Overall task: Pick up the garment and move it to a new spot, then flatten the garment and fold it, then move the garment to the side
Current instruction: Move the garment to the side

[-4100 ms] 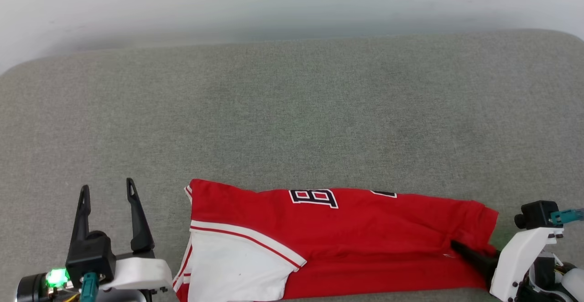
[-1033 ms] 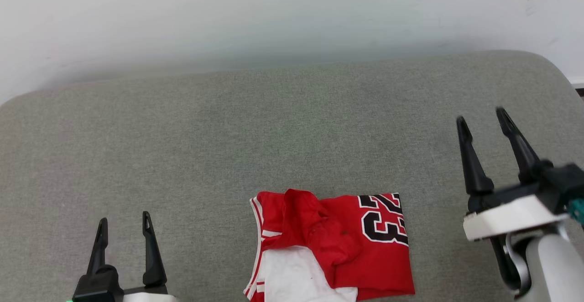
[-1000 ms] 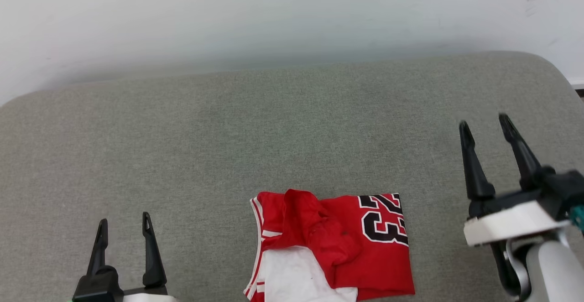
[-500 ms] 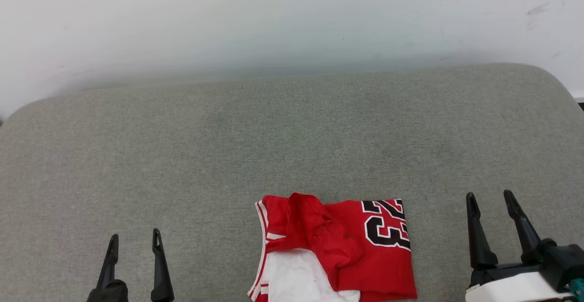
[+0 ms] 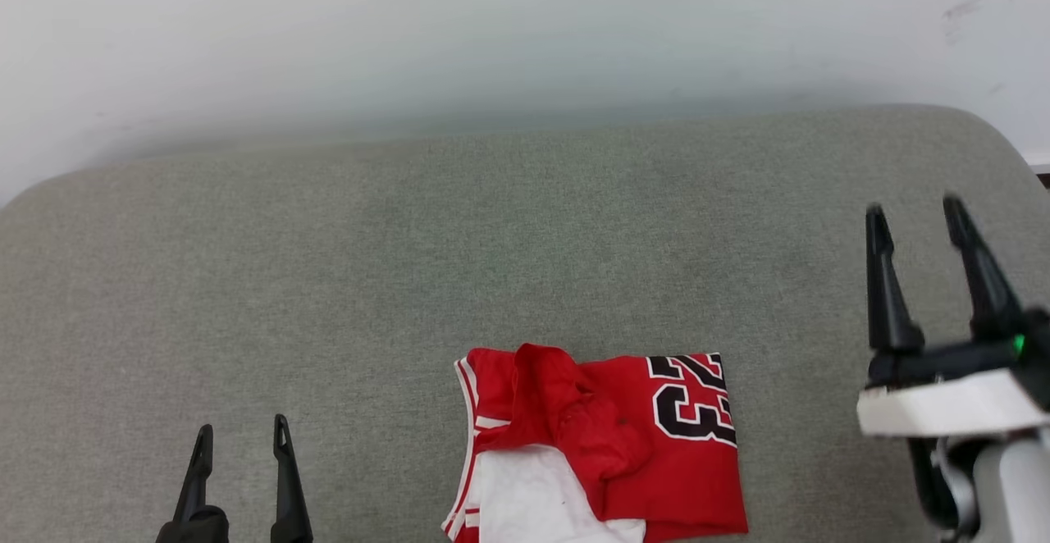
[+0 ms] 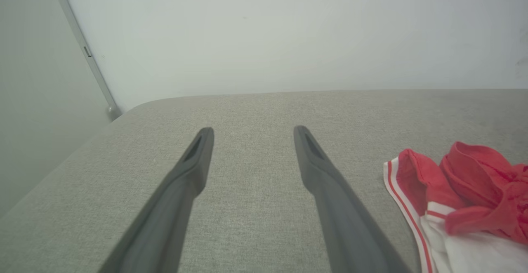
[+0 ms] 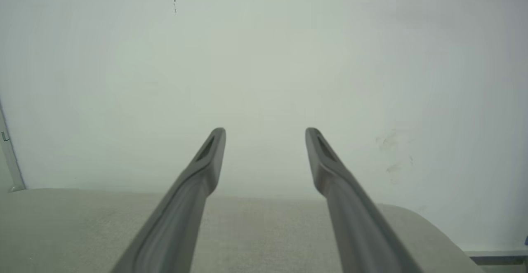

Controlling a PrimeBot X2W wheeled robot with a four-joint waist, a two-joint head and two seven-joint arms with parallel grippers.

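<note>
A red jersey-style garment (image 5: 599, 444) lies folded into a compact, roughly square bundle at 6 o'clock in the head view. It rests on the near part of a wide grey woven-fabric cushion (image 5: 410, 264), and the frame edge cuts off its bottom. At the bundle's 2 o'clock corner is a black, white-outlined "23", turned sideways. A white sleeve panel fills the 7 o'clock corner, and red-and-white striped trim runs down the 9 o'clock edge. A loose ridge of bunched red cloth runs from 12 o'clock towards the middle, so the top layer is rumpled rather than flat.

The left gripper (image 5: 243, 426) sits at 7 o'clock in the head view, well apart from the garment. Its two long dark fingers are parted with nothing between them. In the left wrist view the fingers spread wide over bare grey cloth. The garment's striped edge and crumpled red fold lie at 4 o'clock there, beside the nearer finger but not touching it.

The right gripper (image 5: 914, 207) stands between 3 and 4 o'clock in the head view, raised and well clear of the garment. Its fingers are likewise spread and hold nothing. In the right wrist view they point at a plain white wall (image 7: 264, 58), which has faint scuff marks at 3 o'clock. The cushion's rounded far corner is at 5 o'clock.
</note>
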